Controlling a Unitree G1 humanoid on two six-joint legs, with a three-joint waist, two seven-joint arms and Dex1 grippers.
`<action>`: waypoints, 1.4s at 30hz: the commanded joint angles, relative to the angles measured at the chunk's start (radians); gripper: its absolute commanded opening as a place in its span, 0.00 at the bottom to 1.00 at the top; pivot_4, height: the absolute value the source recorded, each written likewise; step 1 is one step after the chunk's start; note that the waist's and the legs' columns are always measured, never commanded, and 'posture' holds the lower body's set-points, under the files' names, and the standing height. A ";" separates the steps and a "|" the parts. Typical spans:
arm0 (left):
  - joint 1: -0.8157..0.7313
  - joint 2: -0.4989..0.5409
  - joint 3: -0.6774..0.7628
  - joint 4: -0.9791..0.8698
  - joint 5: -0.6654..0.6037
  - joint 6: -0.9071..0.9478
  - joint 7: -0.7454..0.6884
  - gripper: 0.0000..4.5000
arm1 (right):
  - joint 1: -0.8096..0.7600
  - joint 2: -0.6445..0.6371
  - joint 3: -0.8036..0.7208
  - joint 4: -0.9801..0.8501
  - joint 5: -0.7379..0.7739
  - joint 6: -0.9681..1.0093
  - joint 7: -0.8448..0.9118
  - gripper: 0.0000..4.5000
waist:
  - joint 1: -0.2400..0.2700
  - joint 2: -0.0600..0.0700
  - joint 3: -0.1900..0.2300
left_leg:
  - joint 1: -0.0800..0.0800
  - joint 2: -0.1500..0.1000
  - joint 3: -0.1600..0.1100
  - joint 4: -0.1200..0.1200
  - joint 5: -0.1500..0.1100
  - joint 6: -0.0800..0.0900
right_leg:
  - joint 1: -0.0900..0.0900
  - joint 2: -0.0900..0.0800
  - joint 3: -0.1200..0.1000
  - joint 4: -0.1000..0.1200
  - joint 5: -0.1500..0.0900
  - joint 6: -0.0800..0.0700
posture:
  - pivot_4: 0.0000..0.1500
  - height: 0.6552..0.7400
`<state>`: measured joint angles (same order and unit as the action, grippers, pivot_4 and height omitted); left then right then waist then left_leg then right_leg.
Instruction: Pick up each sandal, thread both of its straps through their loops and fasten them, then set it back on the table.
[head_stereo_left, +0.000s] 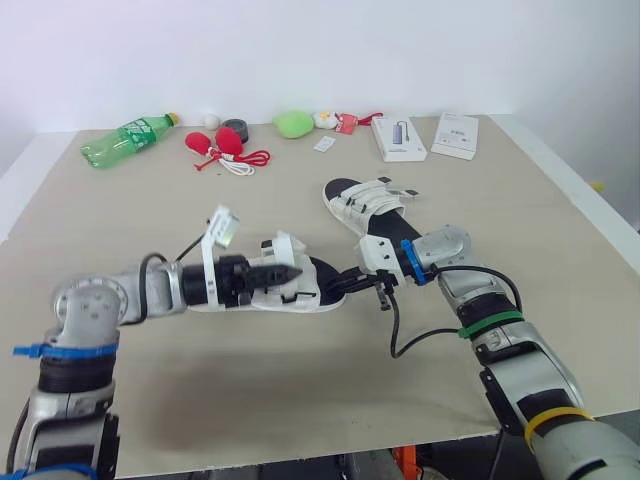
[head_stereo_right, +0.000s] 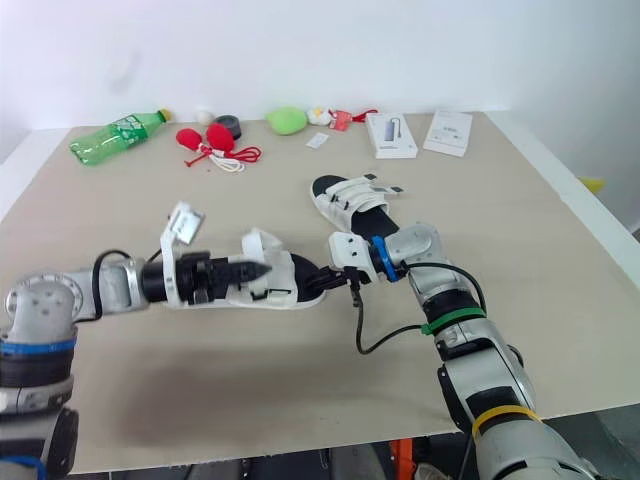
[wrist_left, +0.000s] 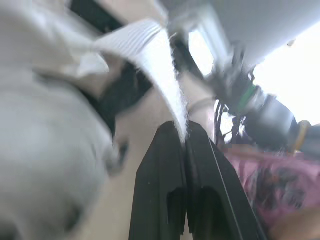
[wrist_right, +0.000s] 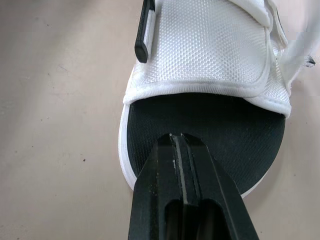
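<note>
Fingers (wrist_left: 167, 165) of the left gripper (head_stereo_left: 288, 271) are clenched on a white strap (wrist_left: 160, 65) of the near sandal (head_stereo_left: 305, 292), which lies between the two grippers. Those of the right gripper (wrist_right: 177, 137) are pressed together with nothing between them, their tips at the sandal's black footbed (wrist_right: 215, 125), seemingly touching it. Just beyond the right fingers a second sandal (head_stereo_left: 368, 205) rests on the desk (head_stereo_left: 300, 400).
</note>
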<state>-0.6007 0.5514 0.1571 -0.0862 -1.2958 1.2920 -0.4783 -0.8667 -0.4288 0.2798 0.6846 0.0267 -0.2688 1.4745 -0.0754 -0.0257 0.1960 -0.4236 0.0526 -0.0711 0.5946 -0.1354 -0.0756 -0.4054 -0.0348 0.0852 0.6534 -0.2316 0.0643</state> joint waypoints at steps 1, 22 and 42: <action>-0.083 -0.005 -0.039 0.076 0.077 -0.004 -0.015 0.01 | -0.014 -0.003 0.004 0.013 -0.011 -0.007 -0.007 0.00 | 0.000 0.000 0.000 | 0.000 0.000 0.000 0.000 0.000 0.000 | 0.000 0.000 0.000 0.000 0.002 0.003 | 1.00 1.00; -0.220 -0.118 -0.158 0.175 0.312 0.056 -0.130 0.01 | 0.006 -0.016 0.001 -0.013 -0.006 0.004 -0.026 0.00 | 0.000 0.000 0.000 | -0.001 0.000 0.000 0.000 0.000 -0.001 | 0.000 0.000 0.000 0.000 0.002 0.005 | 1.00 1.00; -0.140 -0.051 -0.323 0.054 0.533 -0.119 -0.279 0.01 | -0.009 -0.004 0.006 0.002 -0.009 -0.006 -0.024 0.00 | -0.001 0.000 0.000 | 0.000 0.000 0.000 0.000 0.000 -0.002 | 0.000 0.000 0.001 0.000 0.003 0.005 | 1.00 1.00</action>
<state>-0.7550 0.4900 -0.1283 -0.0060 -0.7916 1.1892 -0.7319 -0.8700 -0.4331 0.2800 0.6904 0.0254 -0.2709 1.4511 -0.0759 -0.0257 0.1960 -0.4240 0.0524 -0.0712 0.5942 -0.1351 -0.0772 -0.4057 -0.0347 0.0858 0.6529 -0.2287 0.0692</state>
